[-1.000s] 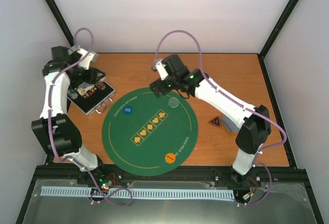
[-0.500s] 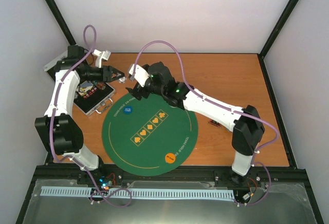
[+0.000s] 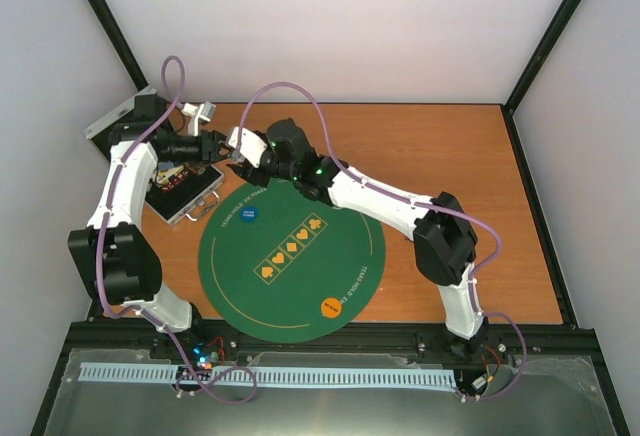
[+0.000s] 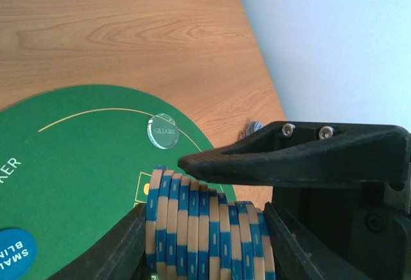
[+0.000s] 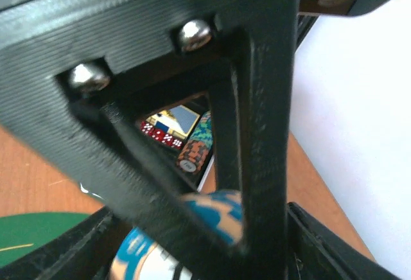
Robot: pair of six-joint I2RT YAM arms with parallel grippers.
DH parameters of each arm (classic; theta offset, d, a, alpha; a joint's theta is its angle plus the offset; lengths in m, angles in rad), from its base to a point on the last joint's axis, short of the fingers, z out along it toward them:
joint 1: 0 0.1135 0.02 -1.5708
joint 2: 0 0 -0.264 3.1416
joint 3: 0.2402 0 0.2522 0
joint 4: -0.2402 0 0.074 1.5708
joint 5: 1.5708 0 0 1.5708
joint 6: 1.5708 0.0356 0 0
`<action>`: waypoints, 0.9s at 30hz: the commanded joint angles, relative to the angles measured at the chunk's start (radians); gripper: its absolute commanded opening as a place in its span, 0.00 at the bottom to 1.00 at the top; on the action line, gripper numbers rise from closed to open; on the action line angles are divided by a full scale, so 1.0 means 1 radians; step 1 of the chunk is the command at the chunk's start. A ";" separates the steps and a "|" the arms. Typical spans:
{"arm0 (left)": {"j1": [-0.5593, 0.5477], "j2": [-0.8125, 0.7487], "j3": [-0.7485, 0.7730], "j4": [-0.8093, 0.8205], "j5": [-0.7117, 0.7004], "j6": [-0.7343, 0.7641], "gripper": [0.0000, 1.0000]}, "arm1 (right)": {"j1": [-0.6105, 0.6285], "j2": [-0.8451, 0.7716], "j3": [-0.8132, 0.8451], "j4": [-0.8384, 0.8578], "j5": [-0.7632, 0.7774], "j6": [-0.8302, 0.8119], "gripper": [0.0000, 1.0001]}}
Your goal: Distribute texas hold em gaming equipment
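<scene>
Holding one chip stack [image 4: 205, 228], left gripper [image 4: 205, 257]; three discs [image 3: 250, 214] on mat [image 3: 300, 281].

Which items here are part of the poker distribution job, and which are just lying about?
Job's own: chip stack, blue disc, orange disc, clear disc.
Also the job's own: green mat, silver case.

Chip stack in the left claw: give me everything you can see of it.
The chip stack is roughly a dozen round chips with tan edges and blue stripes, plastic-looking, pressed face to face in a row lying sideways. The left claw clamps it at both ends, with the green mat behind it. A finger of the right claw lies across its upper edge; whether it touches is unclear.
</scene>
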 commanded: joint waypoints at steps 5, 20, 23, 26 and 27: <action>-0.003 -0.047 0.019 0.033 0.053 -0.019 0.01 | 0.000 0.059 0.100 -0.028 0.069 -0.029 0.51; -0.003 -0.034 0.019 0.024 0.051 0.001 0.01 | -0.001 0.008 0.026 -0.028 0.050 -0.161 0.57; -0.004 -0.039 0.013 0.023 0.054 0.006 0.01 | -0.003 -0.041 -0.063 0.051 0.019 -0.249 0.67; -0.003 -0.044 0.009 0.022 0.059 0.008 0.01 | -0.017 -0.075 -0.131 0.143 -0.055 -0.326 0.72; -0.003 -0.046 0.008 0.022 0.062 0.008 0.01 | -0.022 -0.079 -0.139 0.156 -0.068 -0.342 0.73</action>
